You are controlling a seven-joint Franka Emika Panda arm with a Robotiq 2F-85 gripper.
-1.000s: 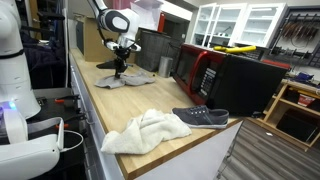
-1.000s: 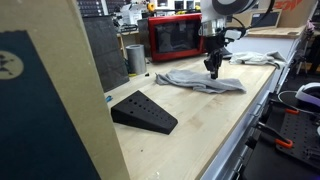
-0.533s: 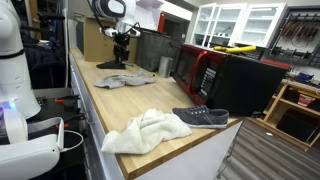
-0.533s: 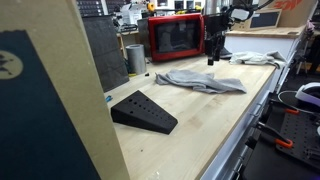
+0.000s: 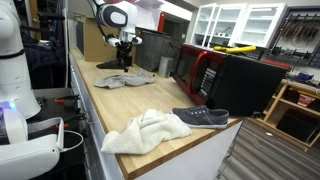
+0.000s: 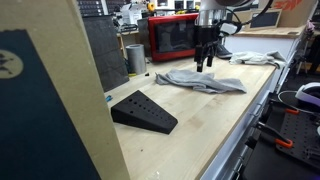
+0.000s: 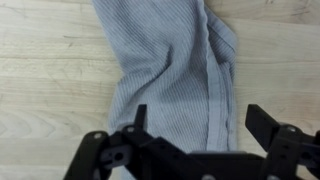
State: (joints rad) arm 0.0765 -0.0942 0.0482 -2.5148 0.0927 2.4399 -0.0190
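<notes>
Wrist view shows the gripper (image 7: 200,118) spread wide and empty just above the grey cloth (image 7: 170,70), which lies rumpled and ungrasped on the counter (image 6: 220,120) in front of the red microwave (image 6: 175,37).

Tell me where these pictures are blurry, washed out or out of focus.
Wrist view: even light, grey cloth sharp enough to show its ribs, the close jaws softer. In an exterior view the near tan panel is out of focus; in an exterior view the white cabinets are washed out by bright light.
</notes>
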